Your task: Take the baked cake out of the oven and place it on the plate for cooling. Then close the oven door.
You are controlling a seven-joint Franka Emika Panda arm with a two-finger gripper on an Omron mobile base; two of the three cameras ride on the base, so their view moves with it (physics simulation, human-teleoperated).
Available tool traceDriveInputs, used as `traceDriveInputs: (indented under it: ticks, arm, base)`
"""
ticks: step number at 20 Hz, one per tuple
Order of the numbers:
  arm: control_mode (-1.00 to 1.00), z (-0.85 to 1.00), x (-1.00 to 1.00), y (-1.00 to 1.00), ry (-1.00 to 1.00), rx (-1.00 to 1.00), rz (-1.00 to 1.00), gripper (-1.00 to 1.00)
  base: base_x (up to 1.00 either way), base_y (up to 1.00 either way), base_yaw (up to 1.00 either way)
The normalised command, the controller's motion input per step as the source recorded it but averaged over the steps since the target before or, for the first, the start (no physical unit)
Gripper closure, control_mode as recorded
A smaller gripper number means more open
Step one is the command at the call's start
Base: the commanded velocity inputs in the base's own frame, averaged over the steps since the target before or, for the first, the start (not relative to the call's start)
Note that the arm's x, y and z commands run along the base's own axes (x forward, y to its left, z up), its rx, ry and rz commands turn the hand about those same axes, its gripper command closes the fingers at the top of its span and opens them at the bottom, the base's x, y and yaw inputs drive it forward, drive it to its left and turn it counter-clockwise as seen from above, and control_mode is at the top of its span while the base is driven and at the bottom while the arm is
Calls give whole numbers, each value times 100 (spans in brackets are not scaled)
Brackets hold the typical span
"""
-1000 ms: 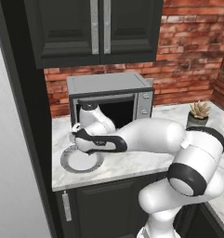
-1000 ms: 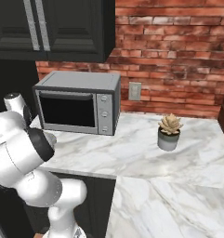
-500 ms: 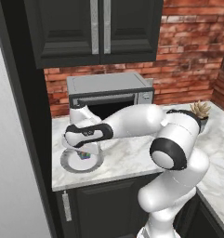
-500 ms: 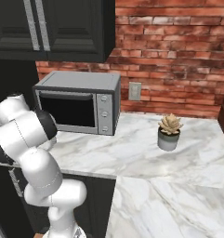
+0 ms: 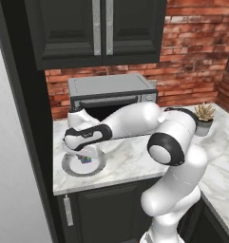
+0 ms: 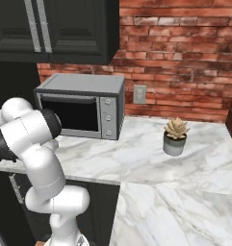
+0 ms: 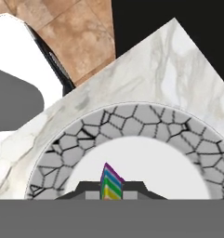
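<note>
White arm bent low leftward over the plate (image 5: 73, 167), fingers (image 7: 111, 193) pinched on the baked cake (image 7: 110, 183).

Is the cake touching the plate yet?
Cannot tell. In the hand view the cake sits over the plate between the gripper tips, its underside hidden.

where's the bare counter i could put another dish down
The widest bare marble lies between the silver oven and the potted succulent, running on to the front edge. It is crowded at the left end: the plate sits near that front corner, with the arm over it and the fingers shut on the cake.
</note>
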Motion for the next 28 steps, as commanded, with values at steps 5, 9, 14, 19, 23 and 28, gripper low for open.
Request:
traceDriveInputs:
  ticks: [5, 9, 14, 19, 23, 28]
  arm:
    - [-100, -21, 4, 0, -2, 0, 0, 100]
    - [-100, -24, 13, -1, -2, 0, 0, 100]
    - [-100, -12, 16, 0, -2, 0, 0, 100]
    - [-100, -7, 8, 0, 0, 0, 0, -100]
    - [-100, 0, 0, -8, 0, 0, 0, -100]
    - [-100, 11, 0, -18, -6, 0, 0, -100]
  base:
    - [0, 0, 0]
    - [0, 0, 0]
    - [0, 0, 0]
    - [0, 0, 0]
    - [0, 0, 0]
    - [0, 0, 0]
